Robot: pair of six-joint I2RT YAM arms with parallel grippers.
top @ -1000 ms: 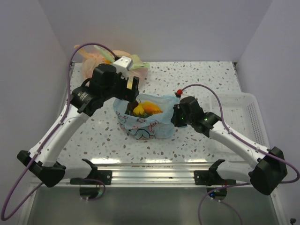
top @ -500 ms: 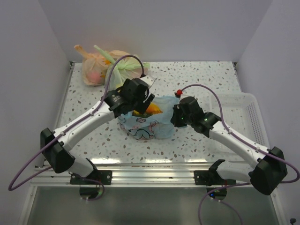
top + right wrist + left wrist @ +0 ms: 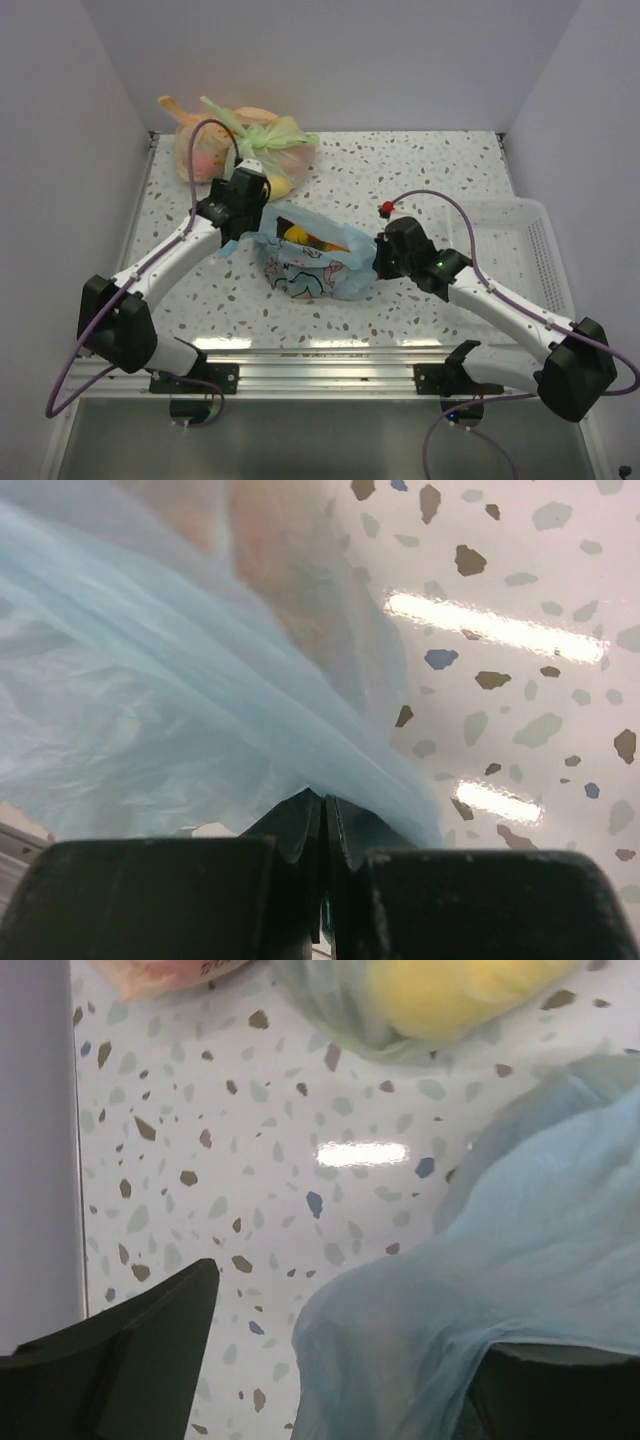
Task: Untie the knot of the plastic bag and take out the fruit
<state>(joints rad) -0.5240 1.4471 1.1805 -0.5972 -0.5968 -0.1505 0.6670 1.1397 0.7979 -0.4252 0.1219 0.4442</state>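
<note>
The light blue plastic bag (image 3: 312,270) with its pink-and-black print lies mid-table, mouth open upward. Yellow and orange fruit (image 3: 303,237) shows inside. No knot shows; a loose blue strip (image 3: 232,246) trails from the bag's left rim. My left gripper (image 3: 246,218) sits at the bag's back-left rim. In the left wrist view it (image 3: 345,1330) is open, with blue bag film (image 3: 480,1260) lying between the fingers and draped over the right one. My right gripper (image 3: 378,258) is shut on the bag's right edge; the right wrist view shows film (image 3: 150,710) pinched at the fingertips (image 3: 300,825).
A green bag (image 3: 278,150) and an orange bag (image 3: 203,150) of fruit sit at the back left, just behind my left gripper. The green bag's yellow fruit (image 3: 450,995) shows in the left wrist view. A white tray (image 3: 520,235) stands at the right.
My left arm has swung down from above the bag, across its mouth, to the bag's back-left rim. The bag's left edge now spreads leftward. My right gripper has kept its grip.
</note>
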